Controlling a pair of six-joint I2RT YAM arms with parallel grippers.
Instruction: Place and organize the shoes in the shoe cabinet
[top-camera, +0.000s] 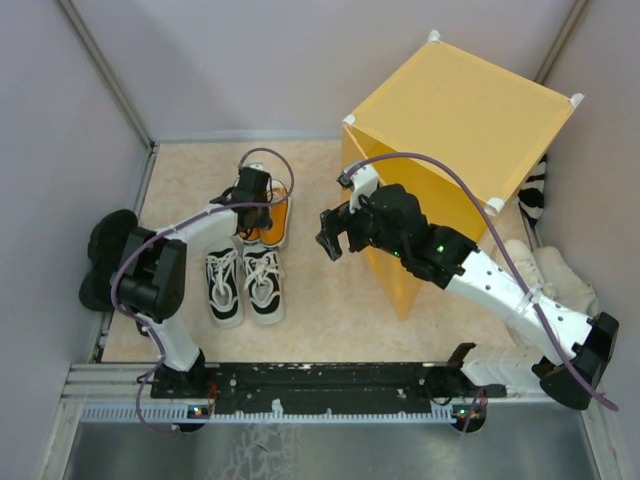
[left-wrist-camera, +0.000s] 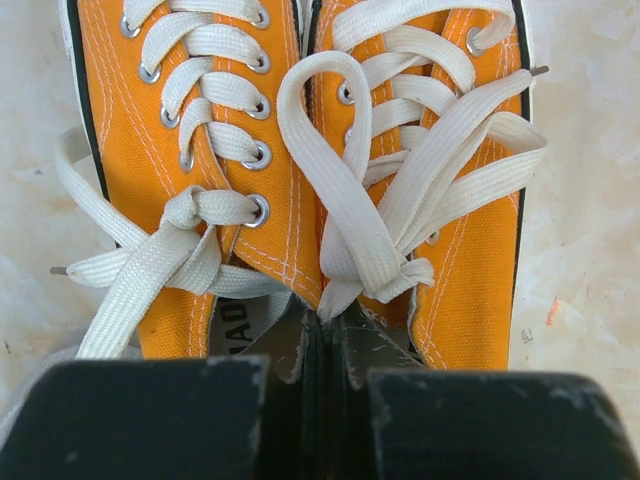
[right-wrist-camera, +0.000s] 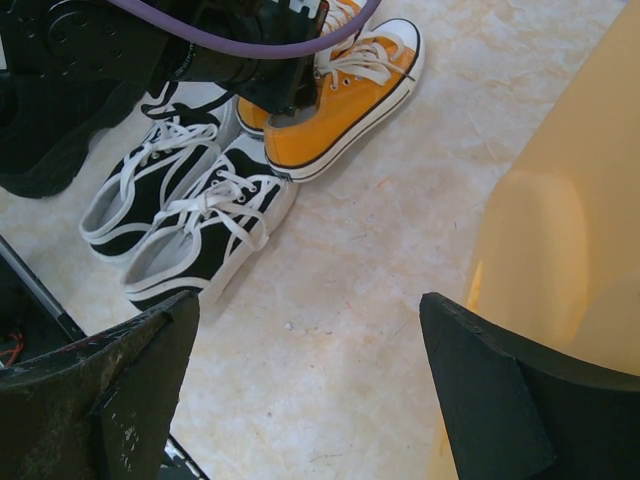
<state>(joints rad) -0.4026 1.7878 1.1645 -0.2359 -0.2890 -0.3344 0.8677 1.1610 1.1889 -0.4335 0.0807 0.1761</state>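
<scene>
We see the left arm (top-camera: 200, 228) and the right arm (top-camera: 505, 290): white links, black joints, purple cables (top-camera: 410, 155), scuffed black fingers (right-wrist-camera: 120, 400).

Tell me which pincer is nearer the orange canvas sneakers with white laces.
Left. The left pincer is shut on the orange canvas sneakers, at their adjoining inner collars. The right pincer hangs open beside the yellow-orange plastic cabinet, well apart from them.

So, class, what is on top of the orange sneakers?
The left gripper, shut, sits where the inner collars of the orange sneakers meet. It covers the heels; whether it pinches fabric cannot be seen.
</scene>
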